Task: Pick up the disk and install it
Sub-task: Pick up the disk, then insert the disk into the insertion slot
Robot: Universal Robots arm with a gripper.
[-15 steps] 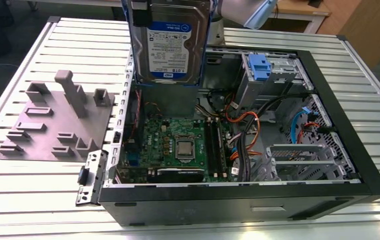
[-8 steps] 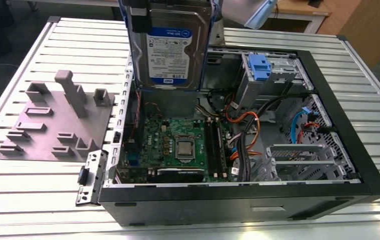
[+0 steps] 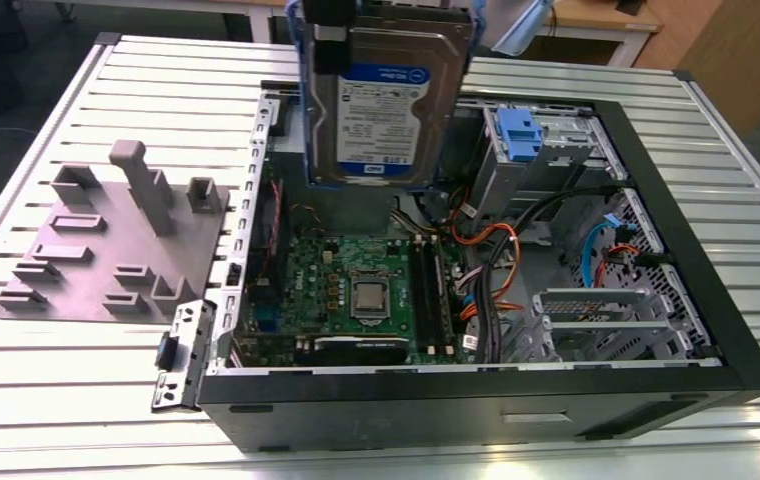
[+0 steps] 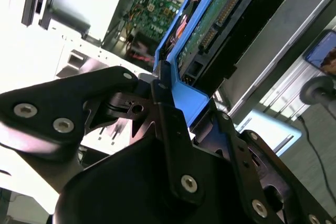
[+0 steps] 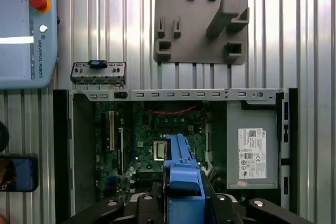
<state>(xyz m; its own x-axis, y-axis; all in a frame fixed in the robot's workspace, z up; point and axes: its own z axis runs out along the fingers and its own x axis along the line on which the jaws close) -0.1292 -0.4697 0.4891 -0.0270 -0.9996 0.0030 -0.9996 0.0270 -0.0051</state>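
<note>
We see the disk [image 3: 383, 105] hanging upright over the open computer case [image 3: 700, 300], long axis vertical, label facing the exterior view, its blue end uppermost and pinched tight by the gripper [image 4: 176, 100].

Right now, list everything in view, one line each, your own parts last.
disk: one, silver in a blue carrier, held upright above the case
case: one, black, open, on the table
motherboard: one, green, on the case floor
power supply: one, grey, inside the case at one end
spare carrier: one, blue-tabbed, inside the case toward the exterior view's right
cables: several, orange, black and blue, beside the motherboard
fixture plate: one, grey, on the table to the exterior view's left of the case
pendant: one, pale grey with a red button, on the table
table: one, silver, slatted, under everything
claw: one, black, shut on the disk's blue end
</note>
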